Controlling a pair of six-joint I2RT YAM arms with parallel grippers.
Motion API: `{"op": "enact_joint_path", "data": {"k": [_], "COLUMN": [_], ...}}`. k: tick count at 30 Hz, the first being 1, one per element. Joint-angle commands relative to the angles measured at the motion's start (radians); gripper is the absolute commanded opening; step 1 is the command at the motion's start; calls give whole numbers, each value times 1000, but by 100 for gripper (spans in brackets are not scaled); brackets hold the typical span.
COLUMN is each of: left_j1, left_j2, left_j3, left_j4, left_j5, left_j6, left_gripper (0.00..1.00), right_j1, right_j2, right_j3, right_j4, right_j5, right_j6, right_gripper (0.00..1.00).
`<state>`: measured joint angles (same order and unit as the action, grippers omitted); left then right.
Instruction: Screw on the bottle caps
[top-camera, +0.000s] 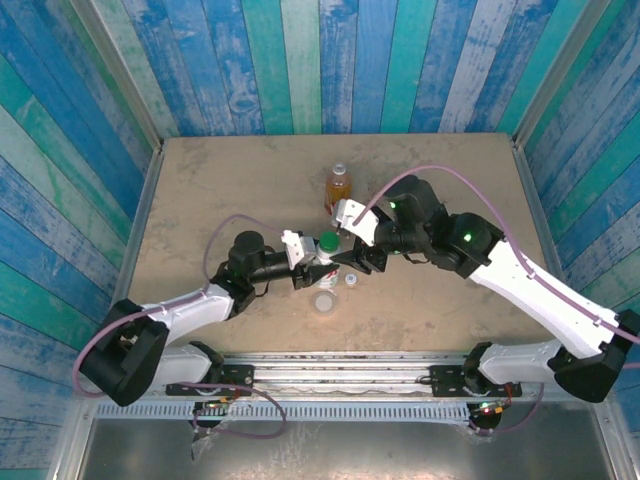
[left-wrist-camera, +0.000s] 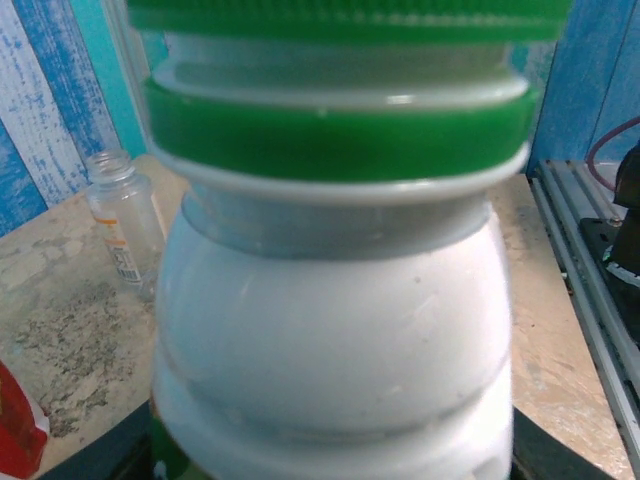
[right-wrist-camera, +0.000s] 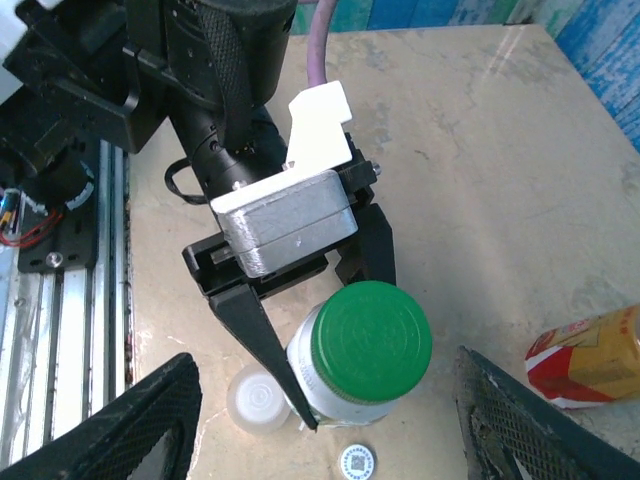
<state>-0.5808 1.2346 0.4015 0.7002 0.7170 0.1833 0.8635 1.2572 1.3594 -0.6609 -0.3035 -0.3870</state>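
Observation:
The white bottle is held upright above the table's middle with the dark green cap sitting on its neck. My left gripper is shut on the bottle's body; one black finger runs down its side. Over the cap hangs my right gripper, open, one finger standing off to each side without touching it. The pale grey cap and the tiny white cap lie on the table below the bottle. Behind it stands the amber bottle. A short clear bottle stands uncapped nearby.
The tan table is walled in by blue and green painted planks. A metal rail runs along the near edge by the arm bases. A purple cable loops over the right arm.

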Motion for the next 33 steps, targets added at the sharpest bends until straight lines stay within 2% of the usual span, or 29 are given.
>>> {"op": "enact_joint_path", "data": {"k": [1, 9, 33], "left_j1": [-5, -5, -5], "left_j2": [-50, -59, -70], "left_j3": [23, 19, 28], "left_j4": [-27, -21, -48], "left_j5": [35, 41, 35], "left_j6": [17, 18, 37], "left_gripper": [55, 55, 55], "right_j1": [-4, -5, -9], "right_j2": [33, 83, 172], "right_j3": [44, 78, 132], "right_j4": [-69, -79, -131], "right_j5": [-31, -33, -57], "right_j6": [-58, -80, -100], "right_gripper": [66, 65, 46]}}
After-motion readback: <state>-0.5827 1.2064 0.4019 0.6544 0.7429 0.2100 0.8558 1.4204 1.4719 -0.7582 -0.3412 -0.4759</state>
